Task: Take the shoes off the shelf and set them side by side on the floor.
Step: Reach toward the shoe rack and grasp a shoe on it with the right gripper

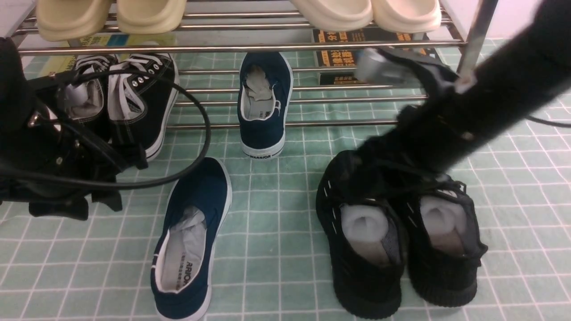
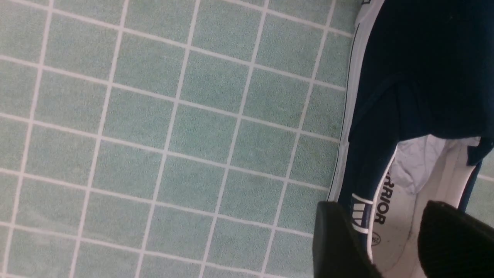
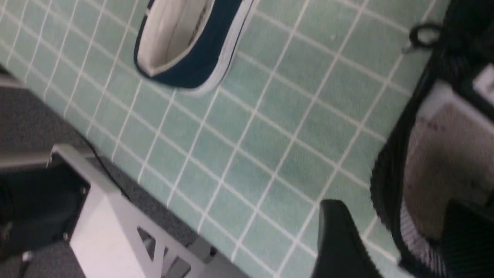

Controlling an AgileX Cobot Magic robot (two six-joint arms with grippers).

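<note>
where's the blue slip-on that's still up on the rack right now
In the front view, the slip-on sits on the rack, right of the black lace-up pair.

Bulky black arms, silvery screws, thick black looping cable.

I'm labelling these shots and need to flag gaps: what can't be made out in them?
- Toes of the laced black-and-white pair: front view, behind the shelf's rods.
- Top-tier cream shoes: front view, cut off by the upper edge.
- Right hand: right wrist view, blurred, cut off below.
- Heel of the nearer navy slip-on: left wrist view, cut off by the lower edge.
</note>
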